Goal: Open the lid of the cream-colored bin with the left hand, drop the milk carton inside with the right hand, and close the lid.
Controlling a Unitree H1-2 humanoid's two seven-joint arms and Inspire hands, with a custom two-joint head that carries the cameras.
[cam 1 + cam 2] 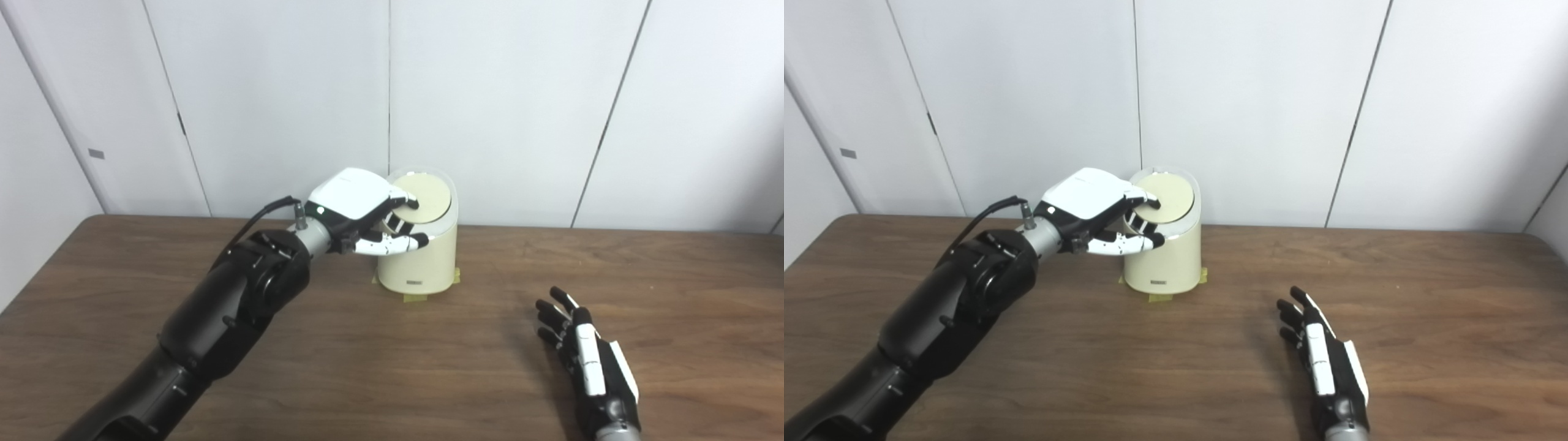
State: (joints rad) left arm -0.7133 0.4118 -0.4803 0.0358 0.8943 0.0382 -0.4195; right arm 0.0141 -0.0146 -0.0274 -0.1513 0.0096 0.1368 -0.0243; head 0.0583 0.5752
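Note:
The cream-colored bin (422,263) stands at the back middle of the table, close to the wall, held down by yellow tape at its base. Its round lid (429,197) sits tilted on top. My left hand (367,211) rests over the lid's left side, fingers spread across the lid and thumb against the bin's front wall, holding nothing. My right hand (582,349) lies low over the table at the front right, fingers apart and empty. No milk carton shows in either view.
The brown wooden table (465,367) reaches from edge to edge, with white wall panels (508,92) right behind the bin. My left forearm (245,294) crosses the table's left half.

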